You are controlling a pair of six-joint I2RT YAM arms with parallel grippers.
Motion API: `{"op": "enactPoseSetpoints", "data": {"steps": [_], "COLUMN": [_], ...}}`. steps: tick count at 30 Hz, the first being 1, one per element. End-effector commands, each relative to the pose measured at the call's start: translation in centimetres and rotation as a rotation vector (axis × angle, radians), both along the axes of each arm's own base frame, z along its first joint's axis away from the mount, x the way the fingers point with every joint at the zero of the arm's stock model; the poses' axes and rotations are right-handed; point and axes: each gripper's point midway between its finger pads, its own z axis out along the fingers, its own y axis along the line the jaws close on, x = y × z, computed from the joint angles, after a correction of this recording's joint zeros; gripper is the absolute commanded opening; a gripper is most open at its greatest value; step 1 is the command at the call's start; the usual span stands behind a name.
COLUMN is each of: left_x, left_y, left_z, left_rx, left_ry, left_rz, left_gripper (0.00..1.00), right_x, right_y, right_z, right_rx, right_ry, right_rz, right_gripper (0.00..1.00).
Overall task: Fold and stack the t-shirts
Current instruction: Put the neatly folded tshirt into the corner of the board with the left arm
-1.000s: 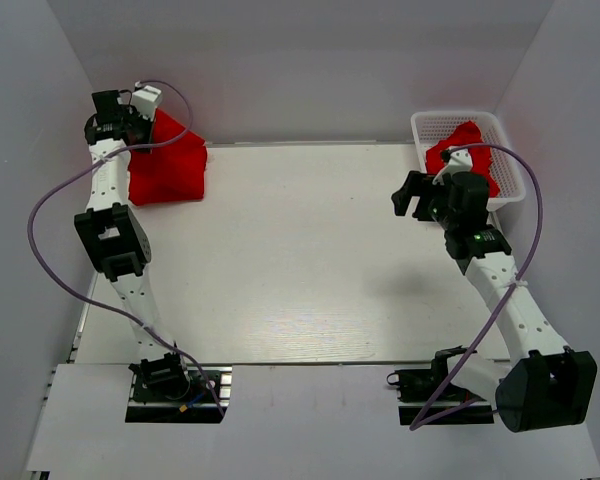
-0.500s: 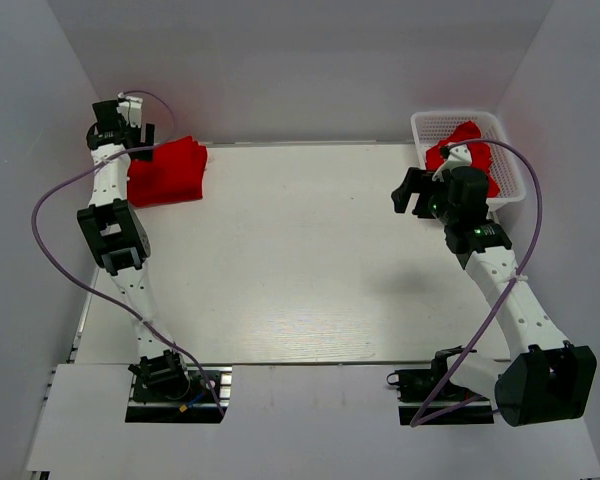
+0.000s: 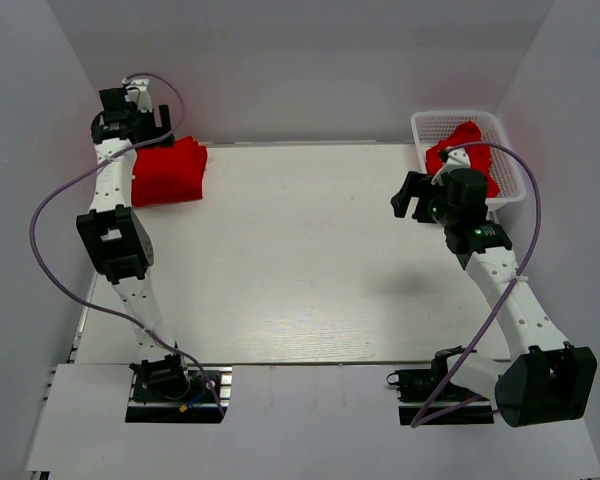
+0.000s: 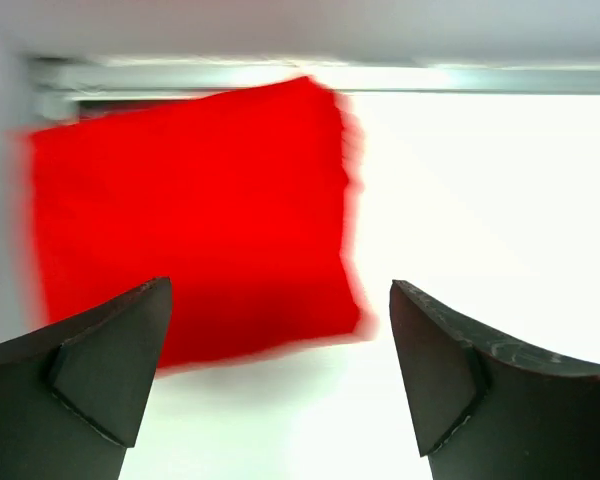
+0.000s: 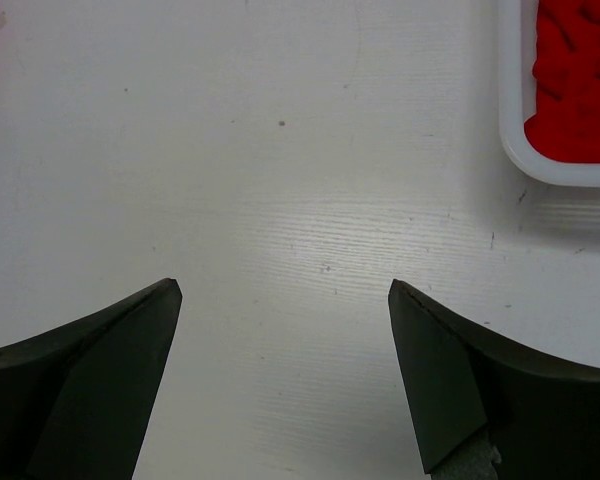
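Observation:
A folded red t-shirt [image 3: 168,172] lies flat at the table's far left corner; the left wrist view shows the same folded t-shirt [image 4: 195,215] below and ahead. My left gripper [image 3: 132,112] hangs above its far edge, open, nothing between its fingers [image 4: 280,310]. A crumpled red t-shirt [image 3: 472,150] fills the white basket [image 3: 430,124] at the far right; its edge shows as a red t-shirt [image 5: 580,85] in the right wrist view. My right gripper [image 3: 412,195] hovers open over bare table left of the basket, empty [image 5: 285,300].
White walls close in the table on the left, back and right. The basket's rim [image 5: 525,165] lies just right of the right gripper. Purple cables loop off both arms.
My left gripper opened and let go of the red t-shirt, which dropped flat onto the folded pile. The gripper rose and shifted slightly. The right arm barely moved.

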Motion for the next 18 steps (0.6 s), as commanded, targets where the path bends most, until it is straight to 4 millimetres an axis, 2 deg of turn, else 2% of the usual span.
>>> {"op": "enactPoseSetpoints", "data": {"steps": [1, 2, 3, 5, 6, 8, 9, 10, 11, 13, 14, 16, 18], "left_x": [-4.2, -5.0, -7.2, -9.8, -12.7, -15.5, -17.6, -19.3, -20.6, -23.4, -23.9, -25.0, -25.2], "left_y": [-12.0, -13.2, -16.9, -19.8, -22.0, -23.4, -24.1, -25.9, -26.0, -27.0, -27.0, -27.0, -27.3], "left_z": [2.8, 2.5, 2.6, 2.7, 2.3, 1.5, -0.9, -1.2, -0.8, -2.6, -2.9, -3.1, -2.8], "left_rx": [-0.197, -0.179, -0.194, -0.215, -0.26, -0.291, -0.305, -0.311, -0.297, -0.283, -0.279, -0.273, -0.258], "left_ry": [0.024, 0.021, -0.007, -0.029, -0.028, -0.018, 0.036, 0.056, 0.049, 0.129, 0.136, 0.128, 0.114], "left_rz": [-0.178, -0.157, -0.196, -0.223, -0.244, -0.232, -0.229, -0.271, -0.271, -0.268, -0.257, -0.252, -0.251], "left_gripper": [1.0, 1.0, 1.0, 1.0, 1.0, 1.0, 1.0, 1.0, 1.0, 1.0, 1.0, 1.0, 1.0], "right_x": [-0.4, -0.7, -0.7, -1.3, -1.6, -2.1, -2.3, -2.5, -2.7, -2.7, -3.1, -3.0, -3.3], "right_y": [0.0, 0.2, 0.3, 0.7, 1.1, 1.5, 1.7, 1.7, 1.7, 2.0, 2.0, 2.3, 2.4], "right_z": [0.4, -0.2, -0.8, -2.5, -3.2, -4.0, -4.4, -4.8, -5.4, -4.9, -5.7, -4.8, -5.0], "right_rx": [0.02, 0.032, 0.04, 0.063, 0.073, 0.093, 0.103, 0.111, 0.113, 0.139, 0.142, 0.167, 0.175], "right_ry": [0.025, 0.053, 0.075, 0.136, 0.161, 0.189, 0.198, 0.207, 0.217, 0.188, 0.198, 0.152, 0.15], "right_rz": [-0.011, -0.009, -0.009, -0.003, 0.01, 0.028, 0.034, 0.027, 0.024, 0.029, 0.035, 0.042, 0.047], "right_gripper": [0.9, 0.9, 0.9, 0.9, 0.9, 0.9, 0.9, 0.9, 0.9, 0.9, 0.9, 0.9, 0.9]}}
